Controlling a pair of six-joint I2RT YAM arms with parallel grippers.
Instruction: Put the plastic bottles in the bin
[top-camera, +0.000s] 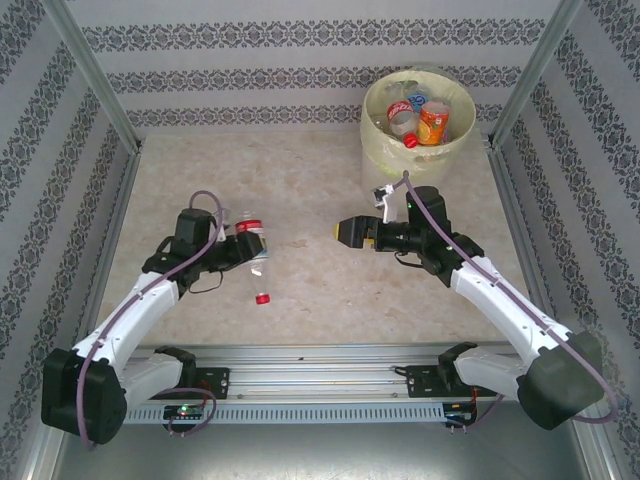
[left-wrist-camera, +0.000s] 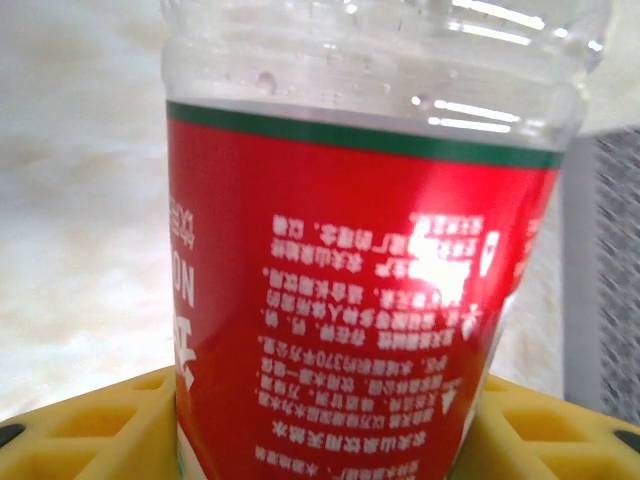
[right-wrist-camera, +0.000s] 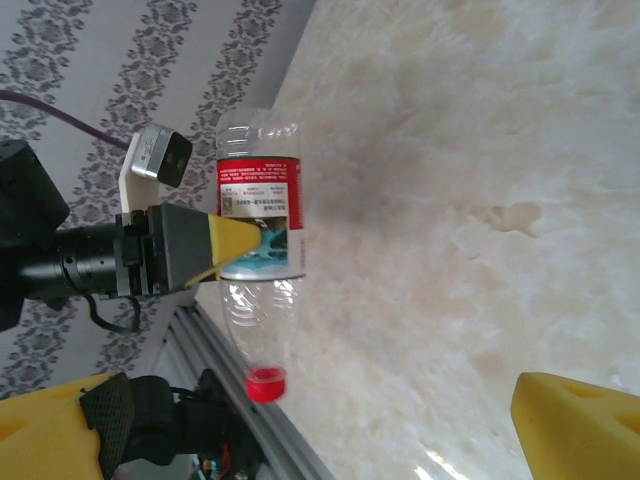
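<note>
Looking from the top, the left gripper (top-camera: 243, 250) is clamped on a red-label bottle (top-camera: 259, 270) at left-centre of the table (top-camera: 300, 180); the long axis runs far-to-near, base toward the back wall and red cap toward the near rail, tilted slightly right; it's off the surface. Over in the middle the right gripper (top-camera: 347, 232) is spread wide with nothing in it, fingers aimed left at that bottle but apart from it; the bin (top-camera: 372, 140) sits far right with a few bottles (top-camera: 434, 122) inside.
</note>
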